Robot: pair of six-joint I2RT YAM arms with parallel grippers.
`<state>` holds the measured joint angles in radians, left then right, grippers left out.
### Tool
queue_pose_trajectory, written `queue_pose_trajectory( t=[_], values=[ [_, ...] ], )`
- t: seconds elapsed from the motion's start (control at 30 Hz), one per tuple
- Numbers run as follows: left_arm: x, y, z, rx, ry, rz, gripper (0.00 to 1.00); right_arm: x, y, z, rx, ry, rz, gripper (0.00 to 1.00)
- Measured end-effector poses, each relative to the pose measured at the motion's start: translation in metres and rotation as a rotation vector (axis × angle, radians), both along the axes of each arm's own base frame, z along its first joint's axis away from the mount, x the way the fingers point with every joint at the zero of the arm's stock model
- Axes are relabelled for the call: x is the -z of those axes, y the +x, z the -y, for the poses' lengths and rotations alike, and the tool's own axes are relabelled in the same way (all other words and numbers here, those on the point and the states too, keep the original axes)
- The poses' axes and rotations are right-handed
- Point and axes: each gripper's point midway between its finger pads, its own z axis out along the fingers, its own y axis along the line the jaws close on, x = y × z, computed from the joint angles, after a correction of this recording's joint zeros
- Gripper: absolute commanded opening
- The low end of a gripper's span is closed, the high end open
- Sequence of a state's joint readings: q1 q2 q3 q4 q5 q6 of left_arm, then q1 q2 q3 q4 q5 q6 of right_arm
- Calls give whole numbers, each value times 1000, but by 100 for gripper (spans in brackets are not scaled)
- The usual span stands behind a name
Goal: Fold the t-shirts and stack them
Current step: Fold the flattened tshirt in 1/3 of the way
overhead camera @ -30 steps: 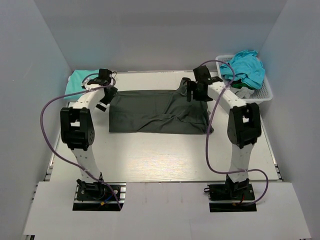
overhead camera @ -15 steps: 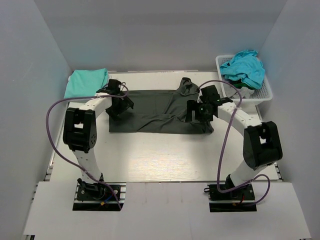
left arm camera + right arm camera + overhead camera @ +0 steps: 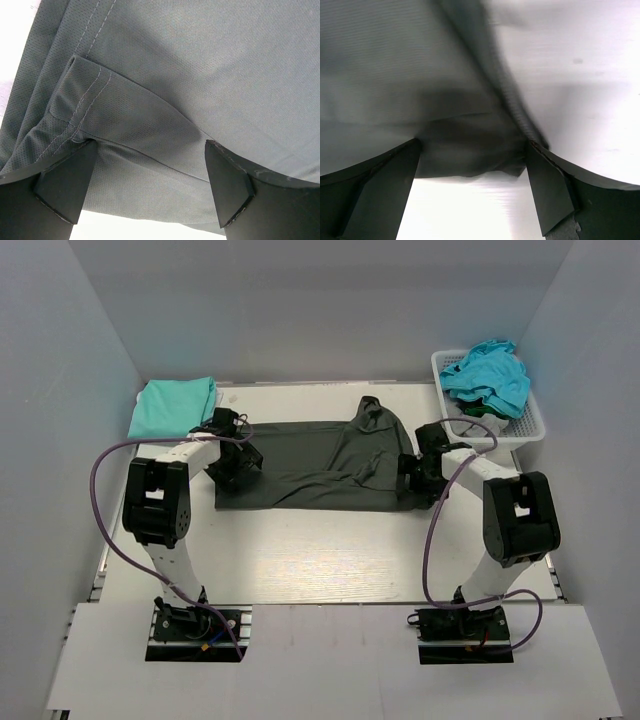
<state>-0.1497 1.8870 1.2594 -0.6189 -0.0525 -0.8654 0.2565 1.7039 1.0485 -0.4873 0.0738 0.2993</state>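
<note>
You've brought left pincer (image 3: 150, 155) and right pincer (image 3: 474, 150), both spread, from dark t-shirt's (image 3: 320, 460) far edge toward its near corners; next fold grab likely.

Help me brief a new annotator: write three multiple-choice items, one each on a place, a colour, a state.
1. Where does the mint-green t-shirt lie? A near right corner; B far left corner of the table; C dead centre.
2. What colour is the t-shirt spread mid-table? A white; B red; C dark grey.
3. How do the left gripper and right gripper stand? A open; B shut; C out of view.
Answers: B, the top view shows it there; C, its cloth is dark grey; A, their fingers stand apart over the cloth.
</note>
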Motion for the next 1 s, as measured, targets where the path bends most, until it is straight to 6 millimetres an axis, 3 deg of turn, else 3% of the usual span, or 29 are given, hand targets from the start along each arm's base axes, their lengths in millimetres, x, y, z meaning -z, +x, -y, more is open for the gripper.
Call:
queue_pose_trajectory(
  t=[0.2, 0.33, 0.53, 0.73, 1.0],
  values=[
    [1, 0, -1, -10, 10, 0, 100, 7, 7, 26, 71, -24, 13, 90],
    [0, 0, -1, 0, 12, 2, 100, 5, 9, 24, 46, 10, 45, 90],
    [-1, -6, 2, 35, 15, 31, 100, 3, -6, 18, 6, 75, 107, 90],
    [-2, -36, -1, 52, 5, 42, 100, 3, -38, 18, 16, 111, 131, 90],
    [-1, -93, -8, 63, 5, -19, 100, -5, -86, 26, 94, 120, 101, 90]
  ],
)
